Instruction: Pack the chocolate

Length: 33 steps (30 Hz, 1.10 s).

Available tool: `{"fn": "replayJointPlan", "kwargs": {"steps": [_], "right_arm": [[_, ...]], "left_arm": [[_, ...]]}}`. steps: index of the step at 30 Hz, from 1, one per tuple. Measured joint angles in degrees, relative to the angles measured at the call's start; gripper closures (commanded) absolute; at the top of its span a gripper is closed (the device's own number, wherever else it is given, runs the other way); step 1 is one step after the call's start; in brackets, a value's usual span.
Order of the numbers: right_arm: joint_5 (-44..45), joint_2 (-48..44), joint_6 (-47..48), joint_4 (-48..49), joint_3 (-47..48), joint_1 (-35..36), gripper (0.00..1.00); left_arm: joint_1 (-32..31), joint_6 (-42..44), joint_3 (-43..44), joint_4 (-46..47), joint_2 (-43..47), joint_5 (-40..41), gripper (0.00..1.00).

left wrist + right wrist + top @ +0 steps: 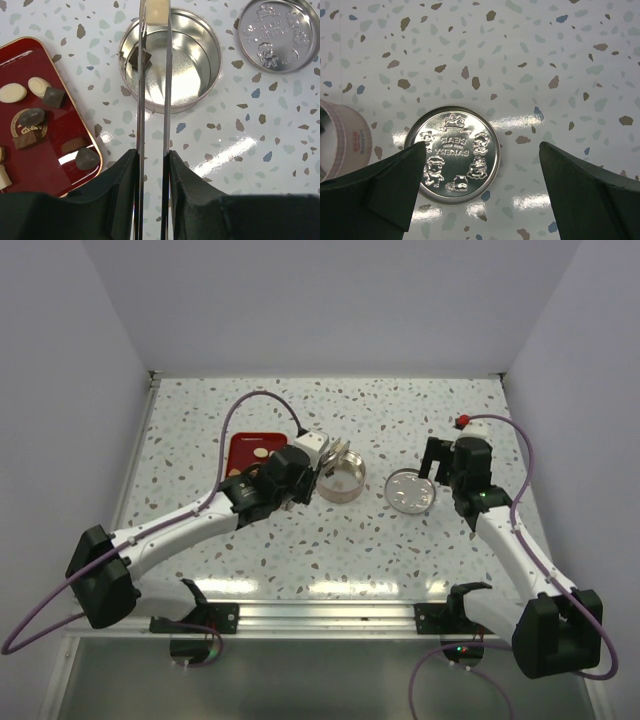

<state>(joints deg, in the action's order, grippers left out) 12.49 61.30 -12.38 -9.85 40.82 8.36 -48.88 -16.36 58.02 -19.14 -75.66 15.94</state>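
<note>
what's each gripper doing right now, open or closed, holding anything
Left gripper: closed on a cream-white chocolate, over the tin.
Right gripper: open, holding nothing, over the lid.

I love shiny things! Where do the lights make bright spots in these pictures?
Top view: a row of white reflections on the table near the arms' bases. Left wrist view: a bright streak on the table, glints inside the tin. Right wrist view: white patches around the lid, whose embossing looks sharp.
</note>
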Motion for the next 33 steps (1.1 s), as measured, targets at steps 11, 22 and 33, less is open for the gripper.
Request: {"fn": "replayJointPlan", "kwargs": {"steps": [11,22,33], "right_arm": [[0.00,0.09,0.00,0.00,0.00,0.00,0.01],[0.00,0.09,0.00,0.00,0.04,0.00,0.01],[0.00,0.09,0.00,0.00,0.07,0.00,0.01]], "left_arm": [[-0.81,-1.09,0.00,0.00,-1.92,-0.15,0.59],[-1.46,-1.27,0.00,-0.02,-1.90,-0.02,0.60],[-0.11,-1.64,0.00,-1.40,2.40,3.89,0.62]]}}
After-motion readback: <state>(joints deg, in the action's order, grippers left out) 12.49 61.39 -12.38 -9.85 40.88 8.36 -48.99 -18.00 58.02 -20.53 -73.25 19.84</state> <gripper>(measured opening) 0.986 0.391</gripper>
